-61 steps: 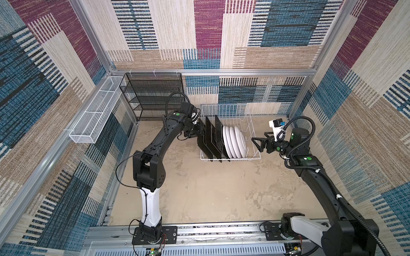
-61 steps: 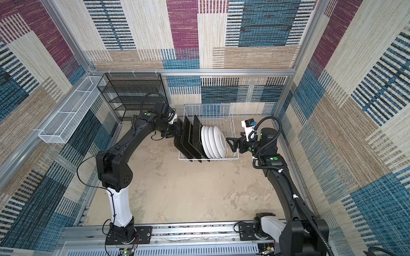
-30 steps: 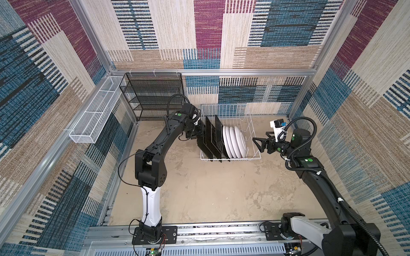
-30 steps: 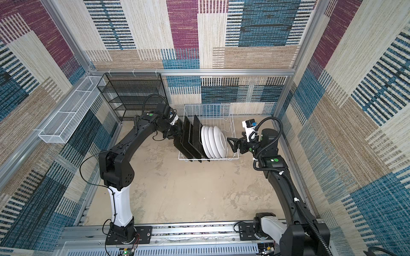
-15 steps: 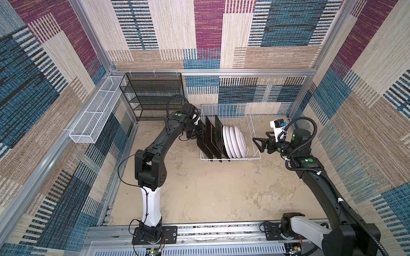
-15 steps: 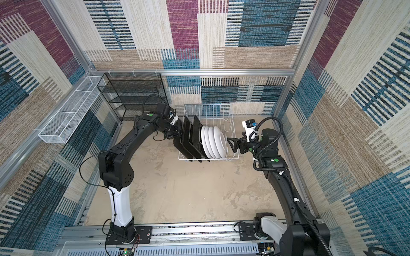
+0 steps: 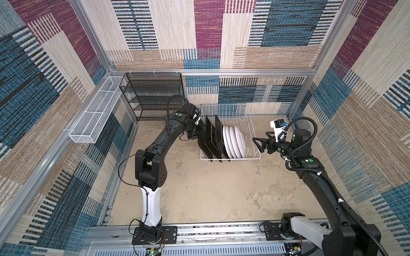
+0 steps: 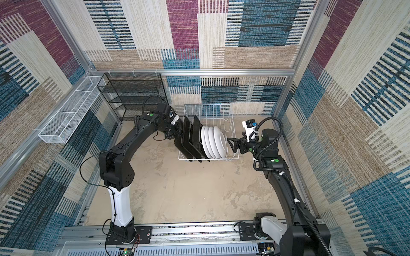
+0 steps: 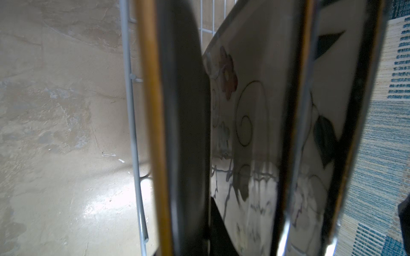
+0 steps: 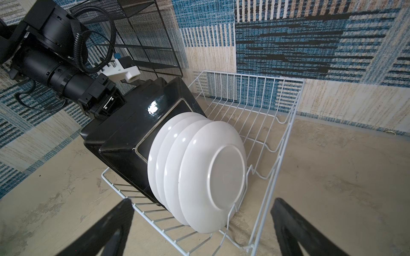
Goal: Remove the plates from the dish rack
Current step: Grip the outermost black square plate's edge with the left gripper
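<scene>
Left gripper [image 7: 200, 132] meets the upper edge of the outermost square plate [image 7: 203, 145] at the left end of the dish rack [image 7: 224, 110]. The plate hides most of the fingers, but the jaws appear clamped on its rim. This plate stands on edge directly ahead of the gripper, with its thin edge toward the wrist. Its long axis runs from the near side of the rack to the far side, so removal calls for a lift upward and out over the flared left side. Whether its lower edge sits between the tines cannot be told. Just beyond it stand the two other square plates [image 7: 214, 135], black backs facing the right arm and cream floral fronts facing the left arm. Next in the row, close together, are the four round plates [image 7: 236, 141], white undersides turned toward the right arm. Right gripper [image 7: 260, 137] hovers just outside the right side of the rack, jaws wide apart and holding nothing, level with the last round plate. The left arm is nearer the square plates; the right arm is nearer the round ones. No plate has been set down outside the rack. Against the far wall stands the black mesh shelf unit [image 7: 153, 95], and along the left wall hangs the white mesh basket [image 7: 95, 119]. No brand, label or lettering is legible on any item.
</scene>
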{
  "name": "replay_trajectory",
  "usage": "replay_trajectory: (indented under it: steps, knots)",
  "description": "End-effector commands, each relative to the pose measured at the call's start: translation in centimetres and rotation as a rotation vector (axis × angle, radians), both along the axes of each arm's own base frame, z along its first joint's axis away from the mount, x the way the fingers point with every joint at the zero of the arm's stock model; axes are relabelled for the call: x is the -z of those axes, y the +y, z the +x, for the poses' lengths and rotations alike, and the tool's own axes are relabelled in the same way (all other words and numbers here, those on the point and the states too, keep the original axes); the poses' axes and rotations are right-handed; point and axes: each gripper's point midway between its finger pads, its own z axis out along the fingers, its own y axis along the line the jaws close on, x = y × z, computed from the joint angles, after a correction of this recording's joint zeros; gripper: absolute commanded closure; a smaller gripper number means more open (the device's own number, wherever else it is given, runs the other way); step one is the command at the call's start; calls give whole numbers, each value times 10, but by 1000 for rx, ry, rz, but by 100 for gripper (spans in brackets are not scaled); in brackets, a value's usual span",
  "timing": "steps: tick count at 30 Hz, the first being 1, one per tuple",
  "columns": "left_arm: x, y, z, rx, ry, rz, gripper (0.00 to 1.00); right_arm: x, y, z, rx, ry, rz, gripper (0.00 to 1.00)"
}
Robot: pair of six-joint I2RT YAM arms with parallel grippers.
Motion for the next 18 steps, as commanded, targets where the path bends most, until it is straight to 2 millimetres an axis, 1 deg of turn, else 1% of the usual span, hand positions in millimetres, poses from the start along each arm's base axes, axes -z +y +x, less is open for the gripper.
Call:
replay_trajectory:
  steps: [1,9,18]
  knots:
    - [-5,2,-7,-3,21,-1,100,-3,0,0,3,-7,9,1]
    - [-27,3,-7,-10,-28,-13,100,-4,0,1,2,-5,12,1]
    - [-51,5,-9,-15,-81,-25,100,-10,1,2,1,-16,16,1]
